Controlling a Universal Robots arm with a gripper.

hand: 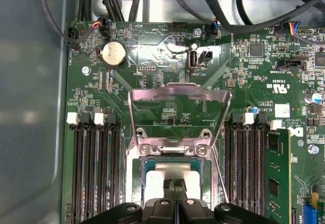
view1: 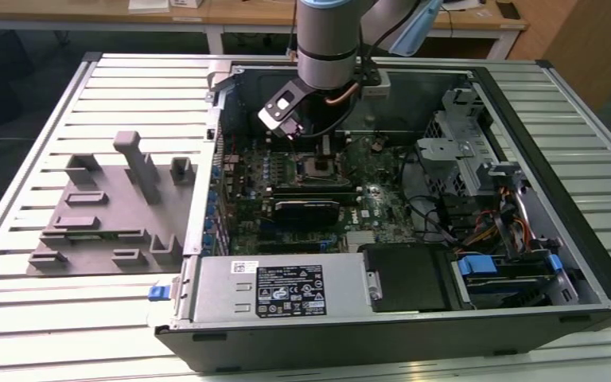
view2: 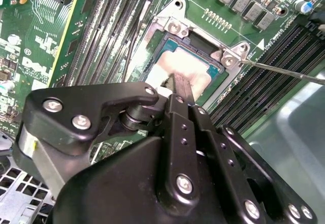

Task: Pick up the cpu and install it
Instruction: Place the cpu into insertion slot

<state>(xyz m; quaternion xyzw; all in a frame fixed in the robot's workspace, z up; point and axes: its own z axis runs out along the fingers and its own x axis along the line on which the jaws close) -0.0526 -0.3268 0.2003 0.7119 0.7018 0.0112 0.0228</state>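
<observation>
The cpu point(view2: 190, 61) lies flat in the motherboard socket point(view2: 175, 28), its silver top showing inside the metal frame. It also shows in the first wrist view, as the cpu point(hand: 170, 172) below the raised load plate point(hand: 179, 94). My gripper point(view2: 179, 83) stands just over the cpu's near edge, its two thin fingers pressed together with nothing between them. I cannot tell whether the tips touch the chip. In the exterior view the gripper point(view1: 324, 148) hangs inside the open computer case above the socket point(view1: 320, 167).
The thin socket lever point(view2: 284, 70) sticks out beside the frame. Memory slots point(hand: 94, 168) flank the socket, and a memory stick point(hand: 278, 178) sits in one side. A grey fixture tray point(view1: 93, 223) lies on the exterior view's left. The power supply point(view1: 284, 288) and drive cage point(view1: 465, 151) crowd the case.
</observation>
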